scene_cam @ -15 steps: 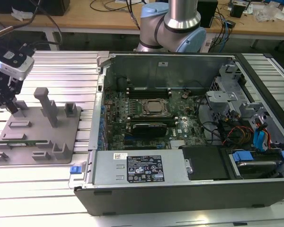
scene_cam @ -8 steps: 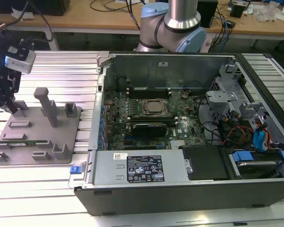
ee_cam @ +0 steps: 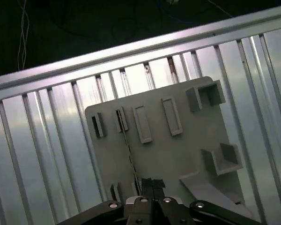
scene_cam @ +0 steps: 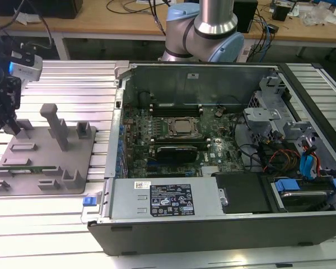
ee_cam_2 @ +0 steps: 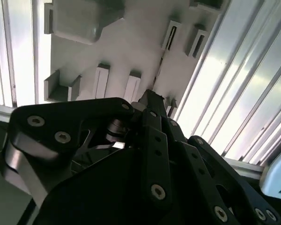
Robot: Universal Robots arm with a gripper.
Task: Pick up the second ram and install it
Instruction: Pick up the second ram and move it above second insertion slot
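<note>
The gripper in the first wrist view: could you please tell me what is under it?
The grey fixture plate, with the second ram on edge running to the gripper; the ram's near end is covered.

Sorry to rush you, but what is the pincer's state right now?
Pincer: closed, on nothing, above the second ram, which stands on edge in the grey fixture.

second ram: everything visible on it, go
The second ram is a long, thin green strip, apparently standing on its long edge in the grey fixture plate, along the plate's near side in the exterior view. In both wrist views it reads as a thin dark line with one end in a narrow slot. The gripper is lined up with it but not touching it.
</note>
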